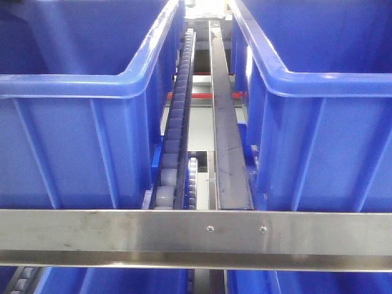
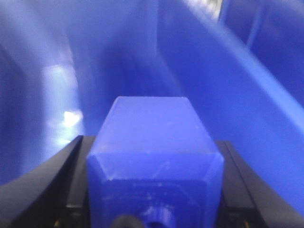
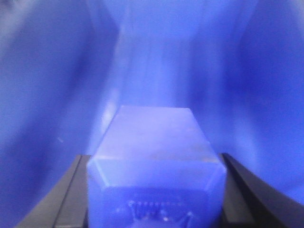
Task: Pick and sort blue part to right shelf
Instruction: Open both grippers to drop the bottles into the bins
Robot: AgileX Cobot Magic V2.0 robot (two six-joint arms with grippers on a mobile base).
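Both wrist views look along a gripper down into a blue bin. The left gripper is clamped on a blue part, black fingers against its sides at frame bottom; bin walls crowd close. The right gripper likewise grips a second blue part, solid blue with sloped shoulders.

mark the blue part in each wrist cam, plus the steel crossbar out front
blue part in left tool (image 2: 154,126): left wrist view, on its flat upper face.
blue part in right tool (image 3: 154,133): right wrist view, on its pale upper face.
steel crossbar (image 1: 122,236): front view, on its bare left stretch.
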